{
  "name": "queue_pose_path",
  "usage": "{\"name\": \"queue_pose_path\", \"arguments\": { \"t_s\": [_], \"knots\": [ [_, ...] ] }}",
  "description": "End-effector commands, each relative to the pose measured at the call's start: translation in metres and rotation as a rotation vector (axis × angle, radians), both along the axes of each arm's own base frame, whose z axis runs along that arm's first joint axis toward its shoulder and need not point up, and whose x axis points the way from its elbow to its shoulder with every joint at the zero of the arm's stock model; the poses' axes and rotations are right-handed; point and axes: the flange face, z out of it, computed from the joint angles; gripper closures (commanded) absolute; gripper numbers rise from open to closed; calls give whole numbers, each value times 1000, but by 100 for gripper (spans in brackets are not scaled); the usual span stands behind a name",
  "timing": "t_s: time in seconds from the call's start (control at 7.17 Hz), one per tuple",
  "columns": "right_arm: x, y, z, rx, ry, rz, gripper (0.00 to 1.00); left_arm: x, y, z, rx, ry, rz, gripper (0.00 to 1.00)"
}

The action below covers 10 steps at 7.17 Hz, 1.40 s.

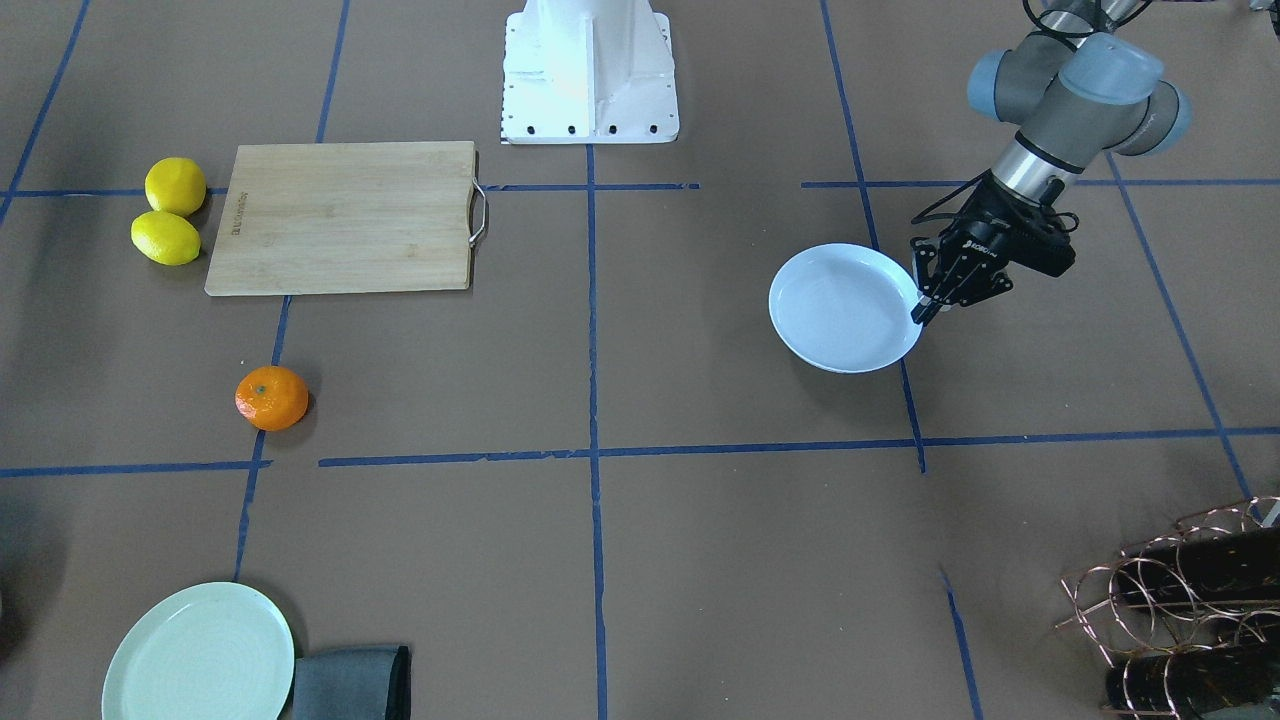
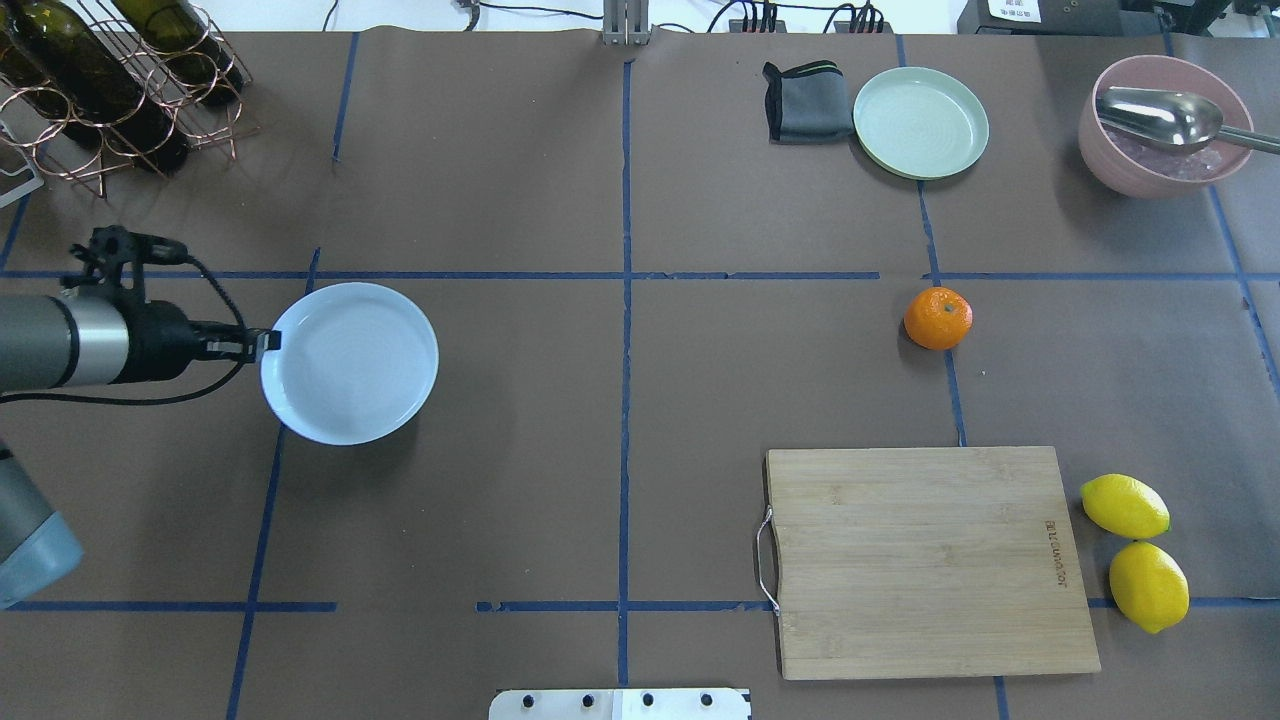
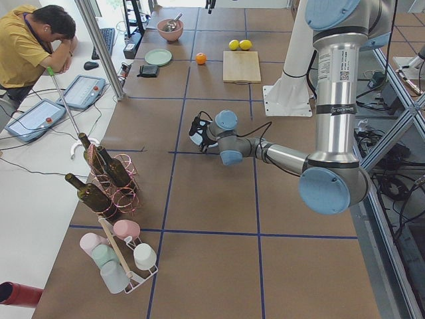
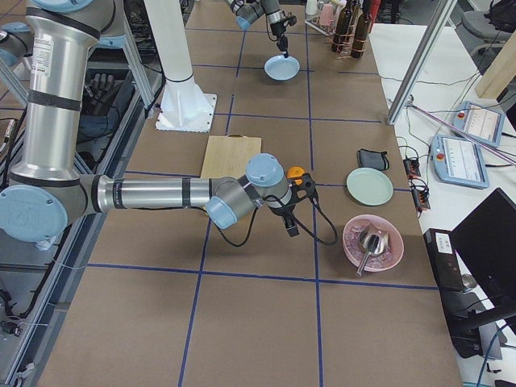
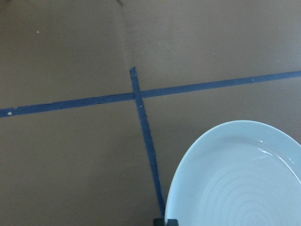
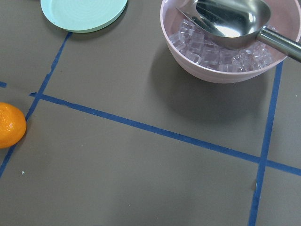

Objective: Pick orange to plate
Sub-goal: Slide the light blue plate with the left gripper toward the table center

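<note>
The orange (image 2: 937,318) lies alone on the brown table on the robot's right side, also seen as the orange (image 1: 272,398) and at the left edge of the right wrist view (image 6: 9,125). The pale bluish-white plate (image 2: 350,362) is on the robot's left side, with a shadow under its edge. My left gripper (image 2: 268,343) is shut on the plate's rim (image 1: 915,300); the plate (image 5: 240,179) fills the lower right of the left wrist view. My right gripper (image 4: 290,228) hangs just beside the orange (image 4: 295,172); it is wide open.
A wooden cutting board (image 2: 925,560) lies near the robot's right, with two lemons (image 2: 1125,505) beside it. At the far right stand a mint-green plate (image 2: 920,122), a grey cloth (image 2: 805,100) and a pink bowl (image 2: 1165,125) holding ice and a scoop. A bottle rack (image 2: 110,90) stands far left.
</note>
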Motion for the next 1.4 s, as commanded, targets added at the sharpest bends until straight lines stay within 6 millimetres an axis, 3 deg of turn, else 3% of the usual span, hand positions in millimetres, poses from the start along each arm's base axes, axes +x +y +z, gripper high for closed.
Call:
{"name": "queue_pose_path", "arguments": {
  "t_s": [0.0, 0.14, 0.42, 0.56, 0.98, 1.12, 1.26],
  "knots": [
    [0, 0, 0, -4, -1, 3, 0, 70, -59, -111, -28, -3, -6, 100],
    [0, 0, -1, -1, -3, 2, 0, 113, -84, -146, -105, 31, -27, 100],
    [0, 0, -1, -2, -4, 3, 0, 206, -67, -176, -153, 40, -60, 100],
    [0, 0, -1, -3, -3, 3, 0, 230, -53, -170, -146, 20, -62, 100],
    [0, -1, -1, -2, -2, 3, 0, 239, -43, -164, -147, 10, -45, 100],
    [0, -1, -1, -3, -1, 4, 0, 238, -43, -164, -144, 9, -45, 89],
    [0, -1, -1, -5, -2, 6, 0, 237, -44, -162, -143, 7, -45, 6]
  ]
}}
